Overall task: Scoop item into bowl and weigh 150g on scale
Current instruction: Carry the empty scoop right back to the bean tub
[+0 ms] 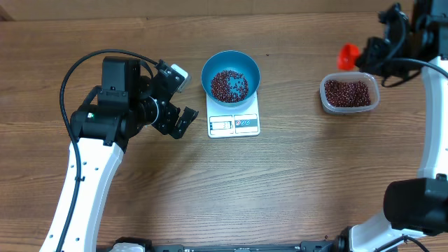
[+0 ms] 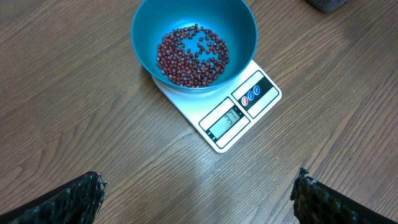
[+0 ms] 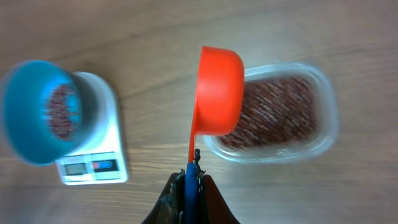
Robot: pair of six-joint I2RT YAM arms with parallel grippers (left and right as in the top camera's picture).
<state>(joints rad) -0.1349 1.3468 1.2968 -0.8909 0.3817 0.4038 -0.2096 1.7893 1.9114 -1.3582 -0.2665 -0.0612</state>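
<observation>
Red-brown beans (image 1: 229, 85) are lying in a thin, loose layer across the bottom of the bowl (image 1: 210, 66), with bare blue showing through gaps in the layer. Bowl is sitting upright on the rear part of the scale (image 1: 234, 124) and overhanging its back edge. Display and buttons are showing clear in front of the bowl. Display is showing digits, too small to read with confidence. Scale is resting on the wood-grain surface (image 1: 294, 182), about mid-width and toward the far side.

Left pincer (image 1: 185, 98) is hovering just left of the scale, fingers spread wide apart and gripping nothing. Its wrist camera is looking down on bowl and scale between the two fingertips.

Tub (image 1: 325, 101) is standing well to the right of the scale, holding a deeper bed of the same beans. Right pincer (image 3: 188, 186) is clamping together on the thin handle of an orange scoop (image 3: 219, 93). Scoop is hanging in the air with its cup turned on its side, by the end of the tub that faces the scale. Whether any beans are sitting inside the cup cannot be told.
</observation>
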